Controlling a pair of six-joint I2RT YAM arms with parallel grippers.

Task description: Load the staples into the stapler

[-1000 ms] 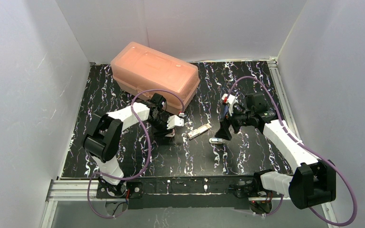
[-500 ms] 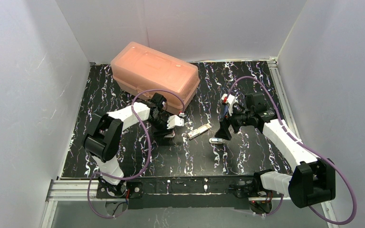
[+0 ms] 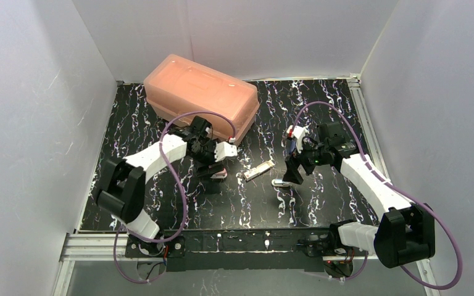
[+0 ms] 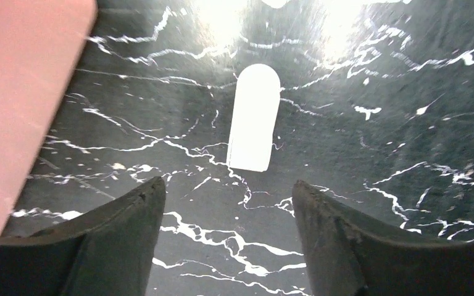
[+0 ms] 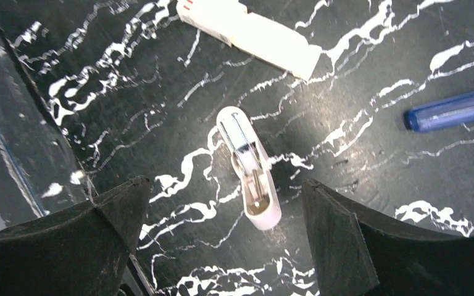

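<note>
At the back left of the black marbled counter [image 3: 321, 203] sat a large salmon-pink lidded box [image 3: 200, 95], close beside the left arm. Nearer the middle lay a small white carton of staples [image 5: 250, 34], and just off to the right a blue pen [image 5: 453, 110]; neither covered the stapler.

The white stapler [image 5: 249, 166] lay flat just short of the carton, its metal channel facing up and its long axis running away from the right wrist camera, slanted a little.

The right claw [image 5: 225, 185] hung over it, spread wide, gripping nothing. The left claw [image 4: 228, 188] was parted too and empty, with a white oblong piece [image 4: 254, 117], rounded at one end, lying beyond its tips.
</note>
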